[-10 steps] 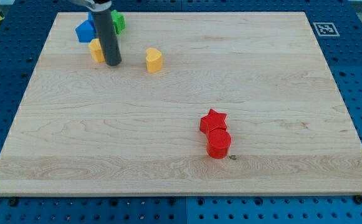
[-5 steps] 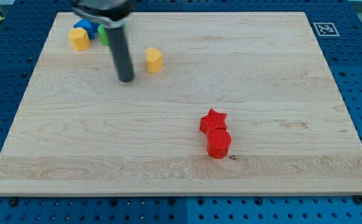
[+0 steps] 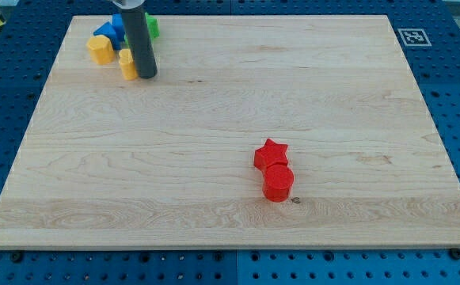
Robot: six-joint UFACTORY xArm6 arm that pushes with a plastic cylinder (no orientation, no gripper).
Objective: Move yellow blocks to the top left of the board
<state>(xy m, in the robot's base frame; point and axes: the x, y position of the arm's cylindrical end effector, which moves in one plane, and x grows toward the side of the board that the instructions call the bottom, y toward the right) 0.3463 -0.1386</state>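
Two yellow blocks lie near the board's top left. One yellow block (image 3: pixel 100 49) sits just below a blue block (image 3: pixel 107 32). The other yellow block (image 3: pixel 127 64) is right of it, partly hidden behind my rod. My tip (image 3: pixel 146 76) rests on the board touching that second yellow block's right side. A green block (image 3: pixel 153 28) shows behind the rod at the view's top.
A red star block (image 3: pixel 271 153) and a red cylinder block (image 3: pixel 278 182) sit together right of centre, toward the view's bottom. A printed marker tag (image 3: pixel 412 36) is at the board's top right corner. The wooden board (image 3: pixel 230 127) lies on a blue pegboard.
The rod swung right, then back left, pushing the second yellow block from mid-top leftward next to the first. The first yellow block had moved up-left beside the blue block.
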